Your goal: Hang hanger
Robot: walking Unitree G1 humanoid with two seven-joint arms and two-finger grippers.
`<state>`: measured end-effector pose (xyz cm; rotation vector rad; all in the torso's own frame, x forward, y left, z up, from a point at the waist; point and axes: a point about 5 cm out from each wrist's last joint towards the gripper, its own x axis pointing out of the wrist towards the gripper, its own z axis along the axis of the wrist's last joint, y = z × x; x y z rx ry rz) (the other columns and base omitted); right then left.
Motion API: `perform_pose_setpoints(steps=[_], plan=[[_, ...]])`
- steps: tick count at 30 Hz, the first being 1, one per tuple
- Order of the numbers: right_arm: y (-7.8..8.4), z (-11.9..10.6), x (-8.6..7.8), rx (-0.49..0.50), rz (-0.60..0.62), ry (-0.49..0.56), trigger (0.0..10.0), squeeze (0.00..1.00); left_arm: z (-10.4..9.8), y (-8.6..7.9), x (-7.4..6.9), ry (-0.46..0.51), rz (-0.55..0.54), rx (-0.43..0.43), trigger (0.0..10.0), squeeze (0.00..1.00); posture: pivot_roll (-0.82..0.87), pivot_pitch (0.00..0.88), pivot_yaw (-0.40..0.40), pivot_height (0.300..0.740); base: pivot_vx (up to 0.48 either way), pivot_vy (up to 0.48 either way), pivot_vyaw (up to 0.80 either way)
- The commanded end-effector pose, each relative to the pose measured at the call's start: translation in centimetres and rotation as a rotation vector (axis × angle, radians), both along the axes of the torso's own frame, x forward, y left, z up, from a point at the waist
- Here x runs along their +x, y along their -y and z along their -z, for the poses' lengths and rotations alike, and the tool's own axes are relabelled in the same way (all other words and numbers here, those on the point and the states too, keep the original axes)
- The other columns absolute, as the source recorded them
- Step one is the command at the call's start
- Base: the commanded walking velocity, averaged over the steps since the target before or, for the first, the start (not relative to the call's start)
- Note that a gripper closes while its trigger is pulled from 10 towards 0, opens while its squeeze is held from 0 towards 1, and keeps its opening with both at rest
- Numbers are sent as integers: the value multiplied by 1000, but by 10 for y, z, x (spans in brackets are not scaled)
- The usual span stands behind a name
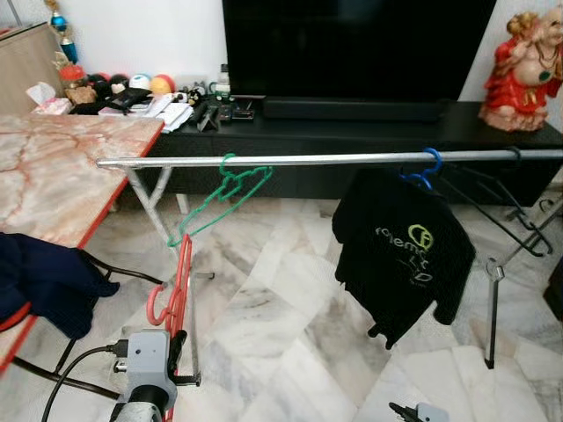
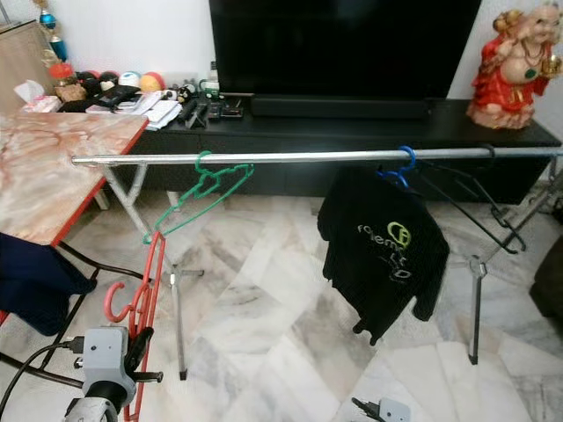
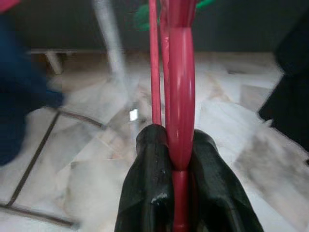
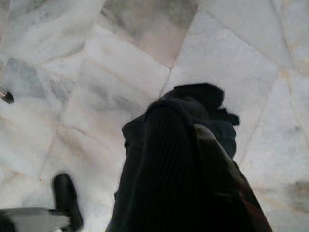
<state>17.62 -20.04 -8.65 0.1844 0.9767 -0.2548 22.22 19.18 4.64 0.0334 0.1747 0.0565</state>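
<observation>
Left end effector: the left end effector (image 3: 181,159) sat low at the near left, its two black fingers (image 3: 149,188) clamped together on the stem of a red plastic clothes hanger (image 1: 173,294).
Red hanger: it stood nearly upright above the left end effector, its hook curling left, its top just below the green hanger and under the rail, not on it.
Right end effector: the right end effector (image 4: 186,145) hung low at the near right over the floor; its fingers held a piece of black ribbed cloth.
Floor: grey-veined white marble floor tiles (image 1: 290,316) ran under the rack.
Dark cloth: a dark navy garment (image 1: 44,281) lay draped over the near edge of the bench.
Bench: a pink marble-topped bench with a red rim (image 1: 62,167) stood at the left, beside the rail's left end.
Rail: a long silver metal clothes rail (image 1: 334,159) ran level across the view on crossed metal legs.
Green hanger: a thin green wire hanger (image 1: 224,198) hung tilted from the rail near its left end.
Shirt: a black T-shirt with a green logo (image 1: 400,251) hung from a blue hanger (image 1: 427,169) on the rail, right of middle.
Black hangers: black wire hangers (image 1: 501,207) hung near the rail's right end.
Far side: a low black TV cabinet (image 1: 369,132) carried a large black television (image 1: 356,44), small clutter at its left and a red and gold laughing figurine (image 1: 523,70) at its right.
</observation>
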Motion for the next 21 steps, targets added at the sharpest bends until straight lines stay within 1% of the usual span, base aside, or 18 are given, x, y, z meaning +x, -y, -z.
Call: perform_pose_setpoints(steps=[1,5,12,16,18,19,21], plan=[[-6,-2,6,9,-14,21,10000,0,1,-4,-2,-7,-12,-2,10000,0,68,56,-16,740,0,480,0],[-6,-2,7,10,-12,25,10000,0,4,-1,-4,-27,30,2,10000,0,68,55,-15,740,0,0,0],[-6,-3,7,10,-7,33,10000,0,5,0,-4,-33,39,-12,10000,0,68,51,-13,740,0,0,0],[-6,-3,7,12,-1,40,10000,0,6,3,-4,-45,75,-25,10000,0,67,44,-11,740,0,0,0],[-5,-4,9,15,8,68,10000,0,8,11,-5,-82,200,-32,10000,0,70,42,-10,740,0,0,0],[-5,-4,9,15,8,68,10000,0,8,11,-5,-82,200,-32,10000,0,70,42,-10,740,0,0,0],[-5,-6,11,19,20,101,10000,0,11,14,-8,-132,315,0,10000,0,70,40,-8,740,0,0,0]])
